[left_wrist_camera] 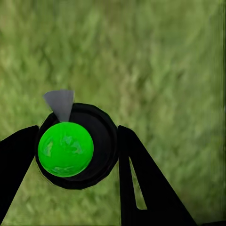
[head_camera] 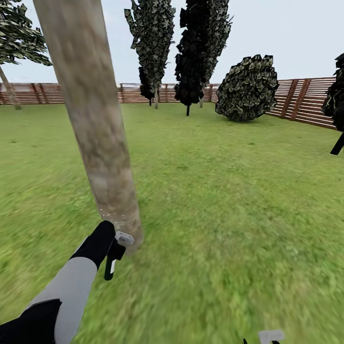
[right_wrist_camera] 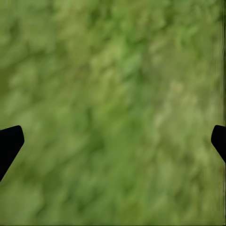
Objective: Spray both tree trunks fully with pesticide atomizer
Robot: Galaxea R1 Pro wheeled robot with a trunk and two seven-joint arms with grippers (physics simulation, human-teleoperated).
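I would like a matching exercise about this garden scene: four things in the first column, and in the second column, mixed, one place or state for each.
Column one:
1. tree trunk
2. pesticide atomizer
3. right gripper
4. round bush

Column two:
a. fingers wide apart over bare grass
b. standing far off, near the wooden fence
c. clamped between the fingers of the left gripper
d. pale, mottled and leaning, just in front of the left gripper

Pairs: 1-d, 2-c, 3-a, 4-b
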